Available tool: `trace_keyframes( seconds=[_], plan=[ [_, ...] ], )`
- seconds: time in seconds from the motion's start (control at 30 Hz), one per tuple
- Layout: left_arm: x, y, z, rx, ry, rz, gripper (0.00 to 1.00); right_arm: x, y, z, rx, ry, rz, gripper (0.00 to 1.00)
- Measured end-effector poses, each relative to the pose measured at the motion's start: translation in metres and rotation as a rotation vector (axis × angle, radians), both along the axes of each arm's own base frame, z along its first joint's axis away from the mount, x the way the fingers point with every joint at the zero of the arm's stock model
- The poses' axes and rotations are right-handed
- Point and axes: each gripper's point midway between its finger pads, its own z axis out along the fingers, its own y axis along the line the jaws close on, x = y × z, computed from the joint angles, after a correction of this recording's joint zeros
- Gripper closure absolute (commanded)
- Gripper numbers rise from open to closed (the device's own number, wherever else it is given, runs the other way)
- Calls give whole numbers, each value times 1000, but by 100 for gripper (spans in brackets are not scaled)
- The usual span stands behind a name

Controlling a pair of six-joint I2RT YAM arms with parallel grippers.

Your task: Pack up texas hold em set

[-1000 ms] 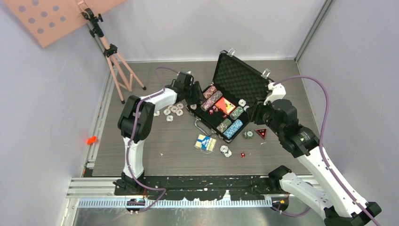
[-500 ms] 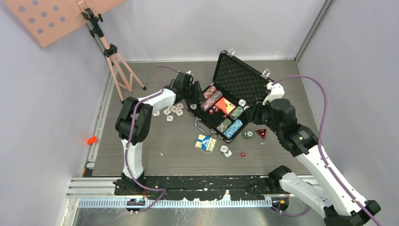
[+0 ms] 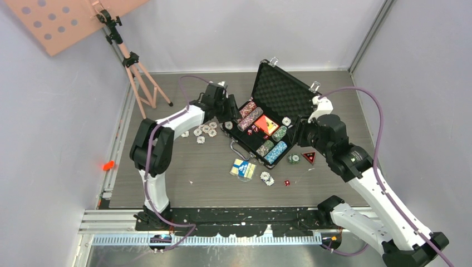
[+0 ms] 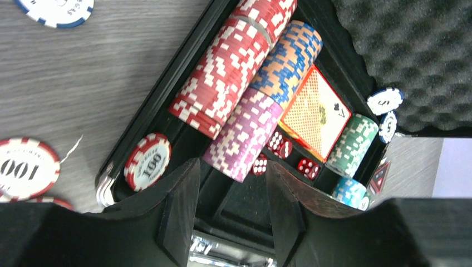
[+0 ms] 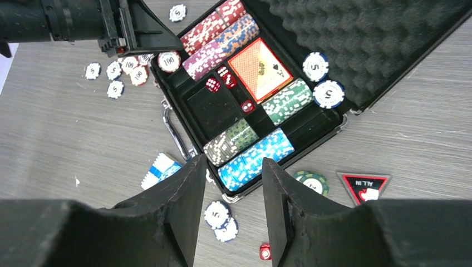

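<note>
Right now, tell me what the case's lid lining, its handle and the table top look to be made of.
Lid lining: black foam, matte, by its egg-crate dimples.
Handle: likely chromed metal, a thin bright bar with sharp glints.
Table top: grey wood-grain surface, matte; laminate or real wood cannot be told.

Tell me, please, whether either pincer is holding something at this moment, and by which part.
Nothing is held. The left pincer and the right pincer both stand open, and the gap between the fingers of each is empty.
</note>
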Motion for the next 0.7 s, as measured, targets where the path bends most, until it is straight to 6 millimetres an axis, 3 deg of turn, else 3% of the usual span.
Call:
trace_keyframes(
  seconds=[0.2,0.3,0.37,0.53,0.7],
  plan=[
    [-14,21,31,43,-54,0,43,13,22,-15,13,97,47,34],
    [-22,42,52,41,-93,21,34,22,41,-32,34,179,74,16],
    [-29,66,65,37,-114,62,29,27,59,-45,39,235,102,3],
    [-53,137,79,57,-152,212,2,31,125,-71,-27,308,212,0],
    [-82,200,89,76,-181,387,0,50,186,-84,-55,306,273,0]
  ],
)
